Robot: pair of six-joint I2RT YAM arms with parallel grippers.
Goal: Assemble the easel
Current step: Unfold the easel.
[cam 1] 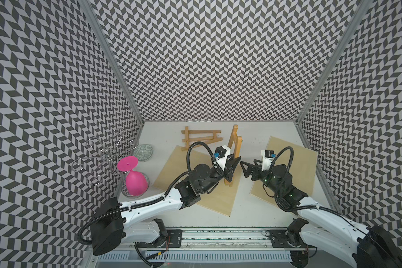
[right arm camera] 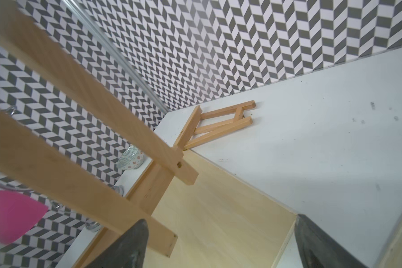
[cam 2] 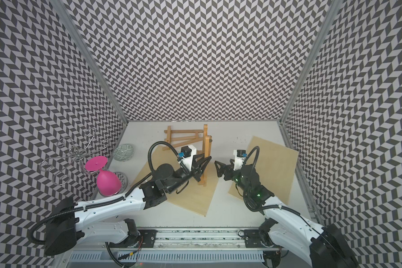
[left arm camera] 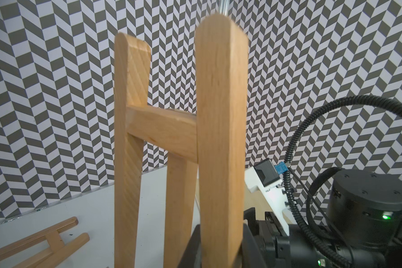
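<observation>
Easel half built: upright frame (cam 1: 238, 145) in the left gripper (cam 1: 233, 169), second frame (cam 1: 200, 138) not yet joined.

The upright frame hangs mid-table above the left plywood board (cam 1: 209, 199), with the left gripper clamped tight on one of its legs. Just to its right the right gripper (cam 1: 244, 169) hovers with its jaws spread wide and nothing in them. The second frame lies flat on the table (cam 1: 253, 139) at the far side, by the board's far corner. As I judge it, joining the two parts and standing the easel up remain to be done.

Pink goblet (cam 1: 134, 179) (inverted), patterned bowl (cam 1: 142, 152), wire rack (cam 1: 106, 152).
</observation>
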